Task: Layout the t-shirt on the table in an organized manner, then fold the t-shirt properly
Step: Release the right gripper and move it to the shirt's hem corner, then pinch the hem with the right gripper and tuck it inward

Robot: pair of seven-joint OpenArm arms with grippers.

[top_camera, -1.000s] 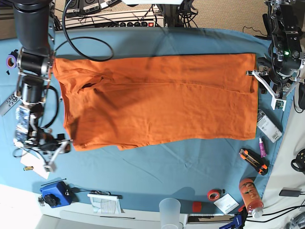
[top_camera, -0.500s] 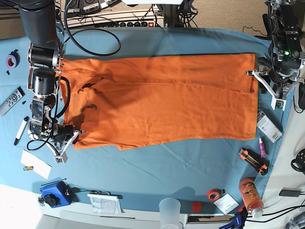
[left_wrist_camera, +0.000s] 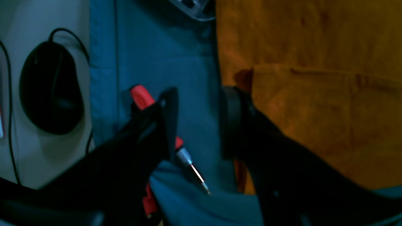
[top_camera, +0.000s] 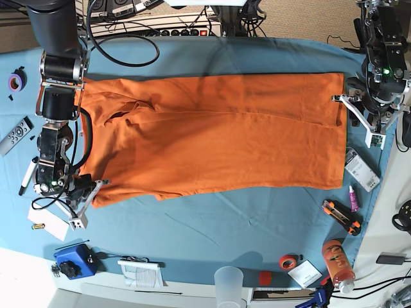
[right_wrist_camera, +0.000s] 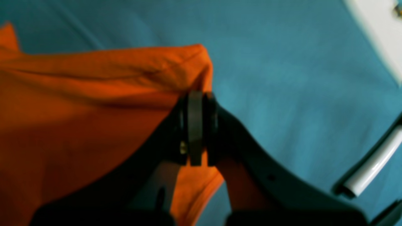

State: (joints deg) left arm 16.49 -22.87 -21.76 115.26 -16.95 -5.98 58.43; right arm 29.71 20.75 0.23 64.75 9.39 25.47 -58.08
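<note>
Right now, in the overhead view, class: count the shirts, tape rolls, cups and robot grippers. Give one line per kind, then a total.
Shirts: 1, the t-shirt
Tape rolls: 2, the purple tape roll and the red tape roll
Cups: 1, the cup
Grippers: 2, the left gripper and the right gripper
Total: 6

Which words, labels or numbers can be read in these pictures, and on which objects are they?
None can be read.
The orange bottle carries dark markings, too small to read.
The white box beside the t-shirt has print, too blurred to read.
The remote control: its buttons are too small.
</note>
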